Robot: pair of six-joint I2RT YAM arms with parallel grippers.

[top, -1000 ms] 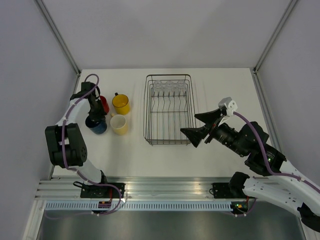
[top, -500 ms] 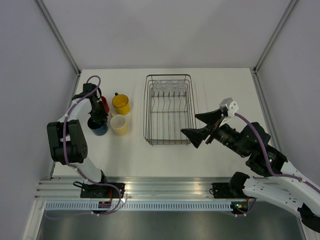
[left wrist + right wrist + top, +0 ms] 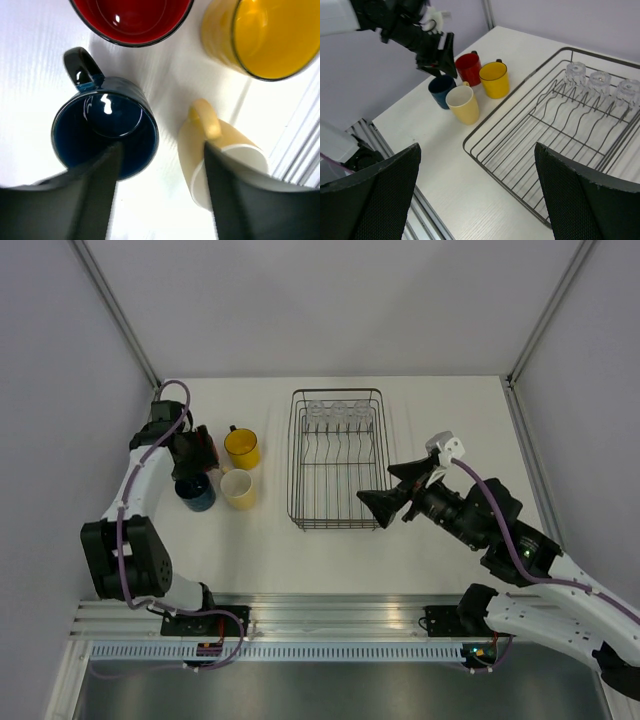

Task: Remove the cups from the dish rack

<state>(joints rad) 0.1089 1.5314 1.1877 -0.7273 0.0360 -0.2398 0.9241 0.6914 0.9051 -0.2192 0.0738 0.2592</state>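
Four mugs stand on the table left of the dish rack (image 3: 335, 526): red (image 3: 210, 447), orange-yellow (image 3: 241, 448), dark blue (image 3: 195, 491) and pale cream-yellow (image 3: 238, 488). My left gripper (image 3: 198, 452) hovers open just above them, holding nothing. In the left wrist view its fingers frame the dark blue mug (image 3: 105, 135) and the cream mug (image 3: 220, 160). Three clear glass tumblers (image 3: 340, 412) stand in a row at the rack's far end. My right gripper (image 3: 392, 490) is wide open at the rack's near right corner, looking over the rack (image 3: 510, 190) and the tumblers (image 3: 598, 80).
The rack's upright tines (image 3: 570, 107) run along its middle in front of the tumblers. Grey walls close in the table on the left, back and right. An aluminium rail (image 3: 330, 615) with the arm bases runs along the near edge.
My left gripper has opened and drawn up and back from the dark blue mug. The right gripper has shifted a little left toward the rack.
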